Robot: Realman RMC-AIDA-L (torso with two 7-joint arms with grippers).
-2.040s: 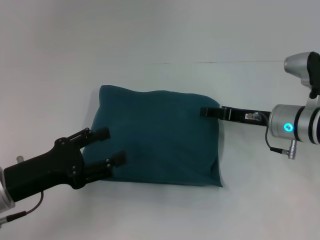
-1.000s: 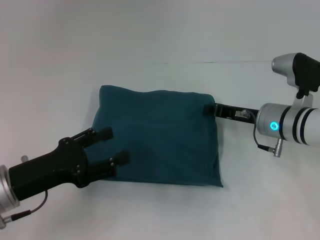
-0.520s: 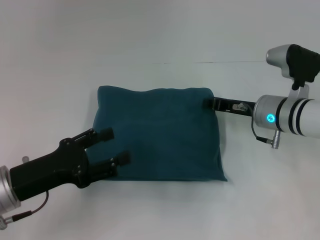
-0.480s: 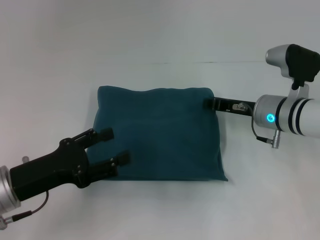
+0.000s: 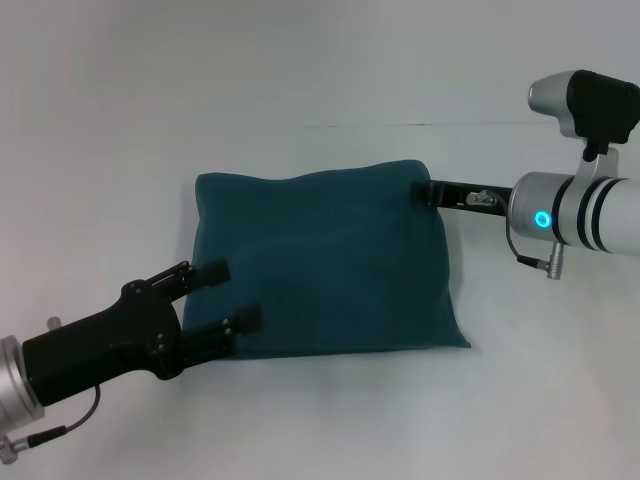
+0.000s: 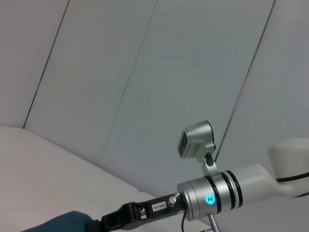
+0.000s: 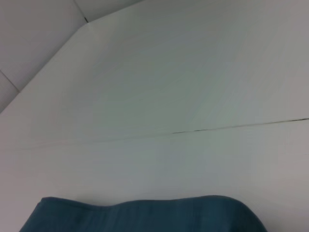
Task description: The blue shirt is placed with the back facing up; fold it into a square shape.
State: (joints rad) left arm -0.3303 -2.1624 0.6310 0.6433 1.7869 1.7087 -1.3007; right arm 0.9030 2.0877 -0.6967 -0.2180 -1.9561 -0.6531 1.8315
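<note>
On the white table (image 5: 330,60), in front of the robot, the blue shirt (image 5: 325,265) lies as a compact, roughly rectangular packet, plain side up, no lettering showing. Its outline is close to square but not true: the near right corner runs out past the far right corner, and the far edge sags slightly in the middle.

The left gripper (image 5: 232,295) sits at the packet's near left side, its two black fingers spread apart and lying over the cloth edge, one further in than the other. Whether the pads press on the fabric or hover just above it cannot be determined from the head view. The left wrist view shows only a sliver of the shirt and the opposite arm.

The right gripper (image 5: 428,190) meets the far right corner of the packet. Its tip is thin and dark against the cloth; it is closed on the corner.

Judgement: folding proper appears complete and the step in hand is final squaring of the shape. The next move calls for evening the right edge against the left gripper's side, then freeing both tools without dragging the layers out of alignment.
</note>
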